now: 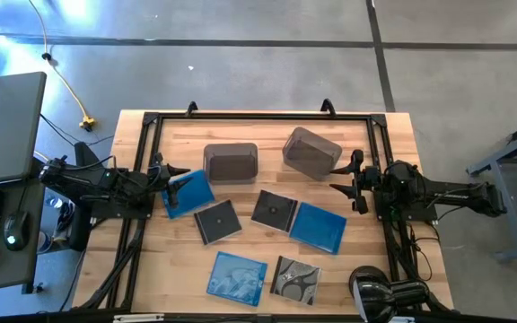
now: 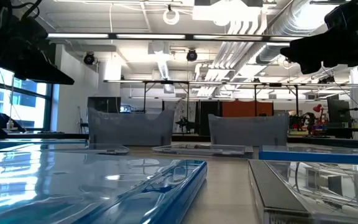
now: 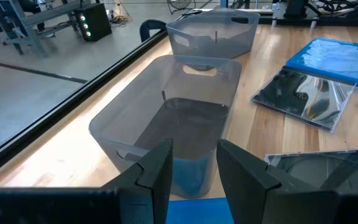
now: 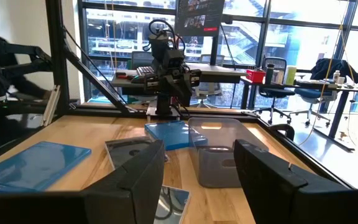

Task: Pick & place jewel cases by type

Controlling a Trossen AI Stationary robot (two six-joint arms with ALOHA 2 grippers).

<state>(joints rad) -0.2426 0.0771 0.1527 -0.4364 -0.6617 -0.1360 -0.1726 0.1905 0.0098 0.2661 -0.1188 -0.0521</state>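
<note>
My left gripper (image 1: 176, 170) is parted and empty; the plain blue jewel case (image 1: 188, 193) lies flat just below and ahead of its fingertips, a corner angled toward them. I judge it light, stiff, slick and crack-prone, best pinched across an edge. The right gripper (image 1: 343, 175) waits open, holding nothing.

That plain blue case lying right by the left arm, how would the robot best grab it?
The blue case lies flat on the table, so its thin edges are the only grip. The open left tool probably should drop from above and pinch two opposite edges, on the side away from the bin.
</note>
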